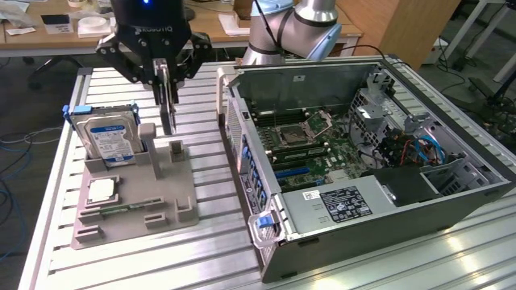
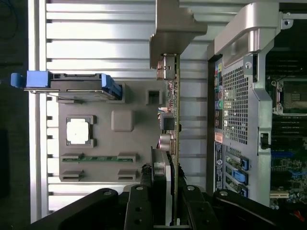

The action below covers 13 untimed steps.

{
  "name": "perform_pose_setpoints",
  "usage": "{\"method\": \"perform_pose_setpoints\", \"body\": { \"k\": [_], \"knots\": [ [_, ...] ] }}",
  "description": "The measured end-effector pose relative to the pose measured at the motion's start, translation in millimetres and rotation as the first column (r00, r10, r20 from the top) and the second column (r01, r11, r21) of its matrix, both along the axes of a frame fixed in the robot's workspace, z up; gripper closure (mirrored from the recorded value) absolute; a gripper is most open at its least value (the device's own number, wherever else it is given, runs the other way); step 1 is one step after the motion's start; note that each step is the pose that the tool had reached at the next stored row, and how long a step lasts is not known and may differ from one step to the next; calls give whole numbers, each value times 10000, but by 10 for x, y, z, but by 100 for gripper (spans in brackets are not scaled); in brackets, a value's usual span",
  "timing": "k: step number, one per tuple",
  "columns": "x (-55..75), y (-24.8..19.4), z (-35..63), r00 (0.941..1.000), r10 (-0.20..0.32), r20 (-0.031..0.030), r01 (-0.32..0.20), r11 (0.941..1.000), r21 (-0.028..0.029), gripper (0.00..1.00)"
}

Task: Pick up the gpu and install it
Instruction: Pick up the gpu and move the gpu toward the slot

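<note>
I've got the gripper (image 1: 165,75) (image 2: 165,191) pinching the gpu (image 1: 168,112) (image 2: 175,110), fingers clamped on both faces of the board. The card hangs edge-on and upright below the claw. Its lower end hangs in the air, clear of the upright posts of the grey holder (image 1: 137,205) (image 2: 129,143).

On the same holder:
- the hard drive (image 1: 109,136) (image 2: 76,86) with blue frame stands upright at the far end
- the processor chip (image 1: 101,190) (image 2: 78,132) lies flat in its pocket
- the memory stick (image 1: 113,209) (image 2: 98,157) lies in its slot beside the chip

The computer case (image 1: 379,235) (image 2: 240,96) lies open on the table (image 1: 202,254) (image 2: 96,38), on the exterior view's right, apart from the holder. Its motherboard (image 1: 306,145) is exposed. The card is over the holder side, not over the case.
</note>
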<state>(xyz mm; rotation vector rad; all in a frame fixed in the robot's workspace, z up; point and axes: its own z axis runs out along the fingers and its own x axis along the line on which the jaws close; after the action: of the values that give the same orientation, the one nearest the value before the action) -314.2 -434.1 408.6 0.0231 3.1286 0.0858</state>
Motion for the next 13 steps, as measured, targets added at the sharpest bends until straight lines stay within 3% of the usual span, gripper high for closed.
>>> {"method": "perform_pose_setpoints", "body": {
  "k": [1,2,5,6,13],
  "knots": [
    [0,0,-2,10000,1,2,-1,10000,-8,72],
    [1,0,0,10000,2,0,-2,10000,-58,72],
    [0,1,1,10000,1,-2,-1,9993,-384,72],
    [0,1,1,10000,0,-1,0,9990,-446,72],
    [69,2,0,9997,229,-1,-229,9987,-446,72]
  ]
}}
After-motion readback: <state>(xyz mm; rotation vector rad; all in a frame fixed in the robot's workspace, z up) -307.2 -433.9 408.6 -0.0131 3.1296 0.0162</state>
